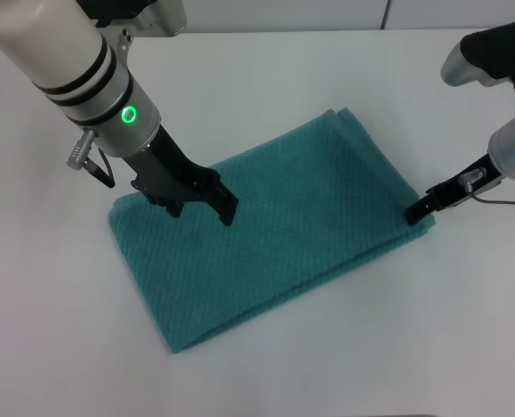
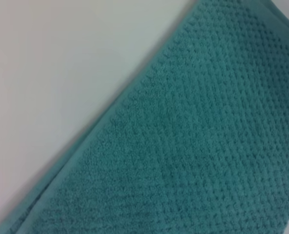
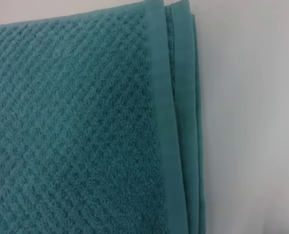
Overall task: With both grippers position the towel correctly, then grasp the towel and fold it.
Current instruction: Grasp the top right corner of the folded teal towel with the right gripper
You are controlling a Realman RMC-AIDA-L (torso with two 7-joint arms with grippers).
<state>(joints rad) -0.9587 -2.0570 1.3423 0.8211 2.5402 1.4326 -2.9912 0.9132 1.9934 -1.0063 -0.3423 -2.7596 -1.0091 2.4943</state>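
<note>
Lying soft and layered, the towel (image 1: 270, 221) suits hem grips; left gripper (image 1: 203, 207) spread at nine o'clock, right gripper (image 1: 419, 211) at three, fingers unreadable.

Looks like a lab or robot test bench rather than a home. Plain white tabletop (image 1: 326, 61) filling nearly the whole head view, bare of household clutter, with pale panels and a dark seam (image 1: 387, 13) along the far edge. Only a single teal waffle-weave towel (image 1: 283, 226) laid out as a work sample.
</note>
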